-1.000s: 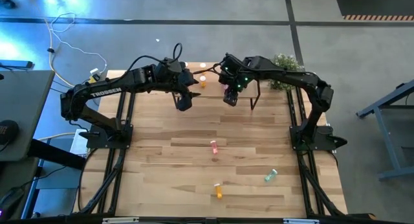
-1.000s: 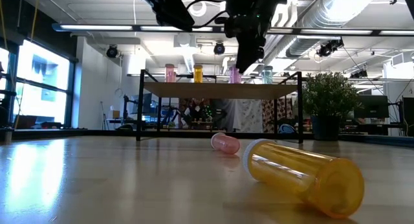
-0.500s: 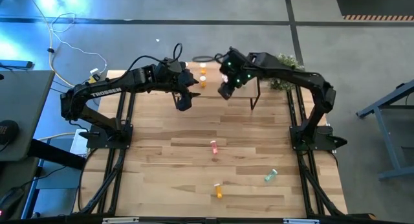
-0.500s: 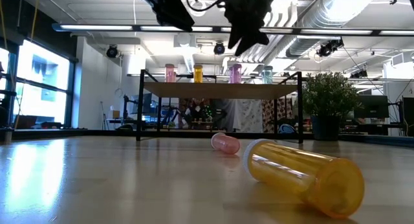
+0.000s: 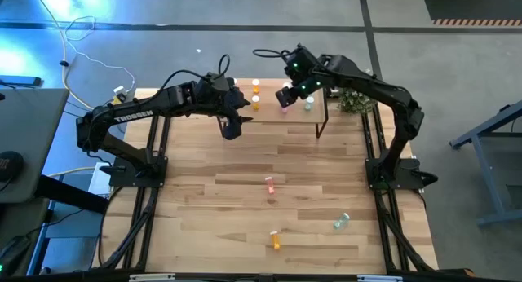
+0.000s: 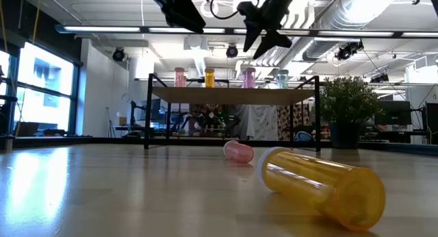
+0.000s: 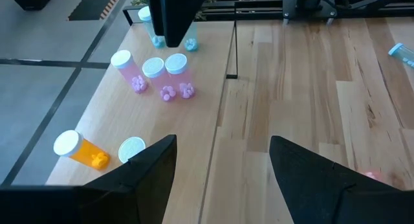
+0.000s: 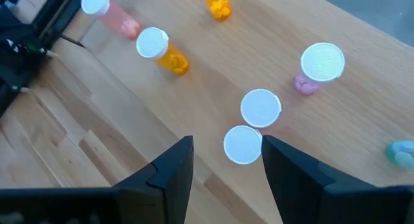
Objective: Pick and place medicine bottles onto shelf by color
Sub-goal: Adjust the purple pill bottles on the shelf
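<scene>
The shelf (image 5: 269,112) stands at the table's far edge, its wood top on black legs (image 6: 233,95). Pink, orange and teal medicine bottles stand upright on it, among them a pink bottle (image 6: 248,77) and a teal bottle (image 6: 282,78). A pink bottle (image 5: 269,184), an orange bottle (image 5: 275,240) and a teal bottle (image 5: 341,222) lie on their sides on the table. My right gripper (image 8: 226,166) is open and empty above the shelf (image 5: 285,94). My left gripper (image 7: 223,179) is open and empty, high by the shelf's near left part (image 5: 231,127).
A potted plant (image 5: 359,94) stands at the table's far right corner. The lying orange bottle (image 6: 321,185) is close to the low camera, and the pink bottle (image 6: 238,151) lies behind it. The arm bases stand at the table's left and right edges.
My right gripper has gone up and toward the table's far edge, away from the pink bottle that stands on the shelf. The bottle has stayed upright where it was.
</scene>
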You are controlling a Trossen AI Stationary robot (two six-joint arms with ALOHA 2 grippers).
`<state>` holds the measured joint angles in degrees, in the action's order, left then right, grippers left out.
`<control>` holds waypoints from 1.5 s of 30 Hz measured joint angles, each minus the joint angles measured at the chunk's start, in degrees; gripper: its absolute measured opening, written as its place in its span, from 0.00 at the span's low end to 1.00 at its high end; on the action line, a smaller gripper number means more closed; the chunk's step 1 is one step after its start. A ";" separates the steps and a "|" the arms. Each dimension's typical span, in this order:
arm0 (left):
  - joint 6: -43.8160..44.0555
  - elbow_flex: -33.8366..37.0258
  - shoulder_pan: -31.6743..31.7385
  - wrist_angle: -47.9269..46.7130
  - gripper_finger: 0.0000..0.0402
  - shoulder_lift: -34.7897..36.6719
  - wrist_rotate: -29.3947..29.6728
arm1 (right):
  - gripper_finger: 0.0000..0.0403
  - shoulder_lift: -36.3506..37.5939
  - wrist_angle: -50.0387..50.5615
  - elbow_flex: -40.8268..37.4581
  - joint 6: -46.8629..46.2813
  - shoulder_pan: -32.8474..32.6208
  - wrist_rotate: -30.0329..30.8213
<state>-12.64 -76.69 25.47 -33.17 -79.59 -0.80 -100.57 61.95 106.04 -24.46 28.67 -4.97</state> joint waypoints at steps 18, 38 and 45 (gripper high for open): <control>0.22 0.00 0.00 0.00 0.59 0.00 -0.02 | 0.43 -3.92 2.39 0.02 4.72 1.13 1.31; 0.46 0.00 0.00 0.02 0.59 0.00 -0.02 | 0.43 -4.48 2.25 0.02 5.47 1.19 -0.68; 0.48 0.00 0.00 0.02 0.59 0.00 -0.02 | 0.43 -5.11 2.42 0.02 5.47 0.93 -1.25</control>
<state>-12.16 -76.69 25.47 -33.15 -79.59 -0.82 -105.68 64.37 106.06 -19.00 29.61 -6.22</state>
